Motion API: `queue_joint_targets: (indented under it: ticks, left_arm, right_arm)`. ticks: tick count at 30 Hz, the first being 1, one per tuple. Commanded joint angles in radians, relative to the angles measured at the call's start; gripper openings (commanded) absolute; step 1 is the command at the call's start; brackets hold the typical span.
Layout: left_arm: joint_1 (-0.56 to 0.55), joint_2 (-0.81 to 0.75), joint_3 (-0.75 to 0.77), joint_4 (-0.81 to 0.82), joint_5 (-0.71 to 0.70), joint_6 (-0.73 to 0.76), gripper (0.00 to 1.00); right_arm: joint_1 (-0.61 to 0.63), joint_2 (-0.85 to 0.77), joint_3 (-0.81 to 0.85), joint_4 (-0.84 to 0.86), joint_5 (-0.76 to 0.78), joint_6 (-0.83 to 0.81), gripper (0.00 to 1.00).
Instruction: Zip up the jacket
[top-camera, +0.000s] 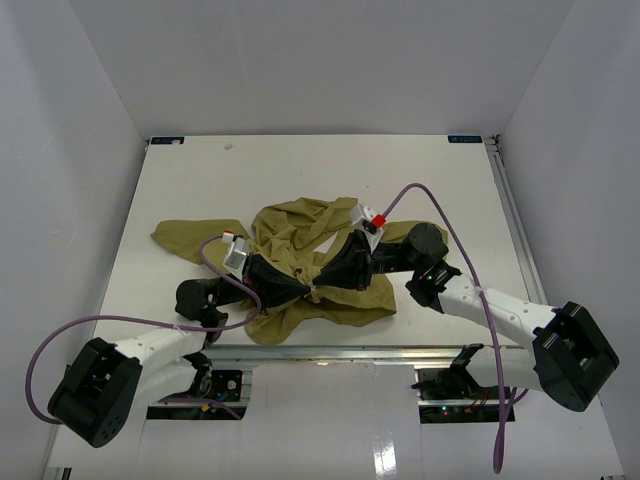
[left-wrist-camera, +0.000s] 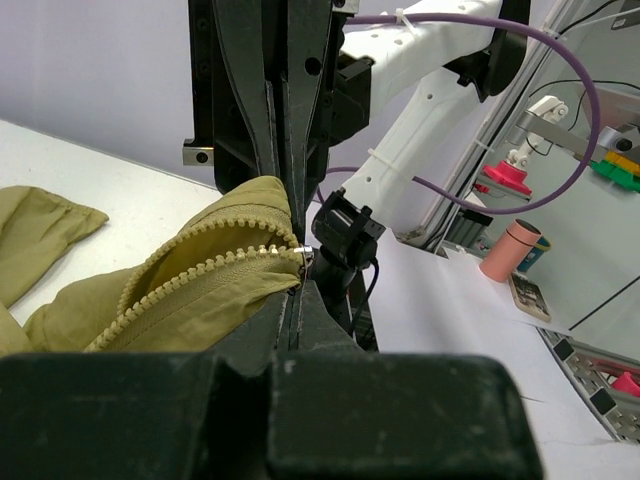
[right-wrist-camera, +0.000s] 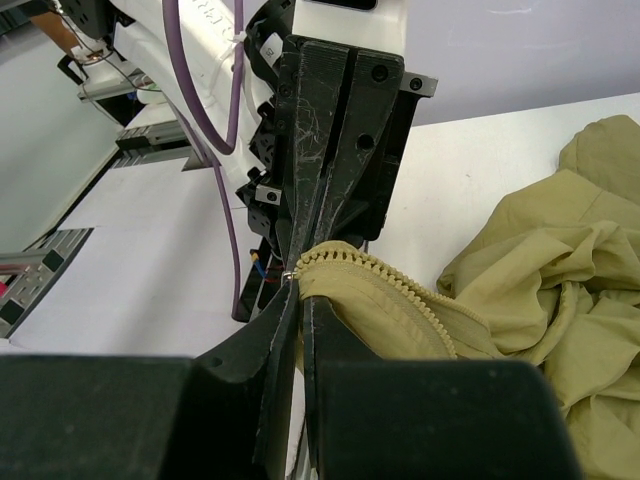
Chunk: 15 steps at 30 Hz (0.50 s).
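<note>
Jacket (top-camera: 300, 245) lay crumpled on the white surface (top-camera: 330, 170) near its front edge, between the two arms, with part of it trailing toward the left. Both grippers met at a single raised bunch of cloth at the garment's near edge. The left gripper (left-wrist-camera: 293, 300) had its jaws closed tight on the jacket at the end of the zipper, where the two rows of teeth (left-wrist-camera: 190, 280) converged on a small metal slider (left-wrist-camera: 303, 255). The right gripper (right-wrist-camera: 298, 300), facing it tip to tip, had its jaws likewise shut on the fold of cloth beside that end. Whether either pinched the slider's pull itself could not be told. The step in hand appeared to be securing the zipper's base before running the slider. It would be done well by anchoring one grip at the base, drawing the slider along the teeth in line with them, and holding the thin fabric taut so that it neither bunched nor caught.
</note>
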Motion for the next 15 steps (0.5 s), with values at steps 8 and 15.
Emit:
queue_joint_targets:
  ticks: [8, 15]
  left_arm:
    - [-0.005, 0.042, -0.014, 0.412, 0.137, 0.020, 0.00]
    - [-0.005, 0.071, -0.043, 0.389, 0.131, 0.074, 0.00]
  right_arm:
    - [-0.024, 0.003, 0.090, 0.040, 0.070, -0.022, 0.08]
    - [-0.038, 0.039, 0.084, 0.043, 0.098, -0.011, 0.08]
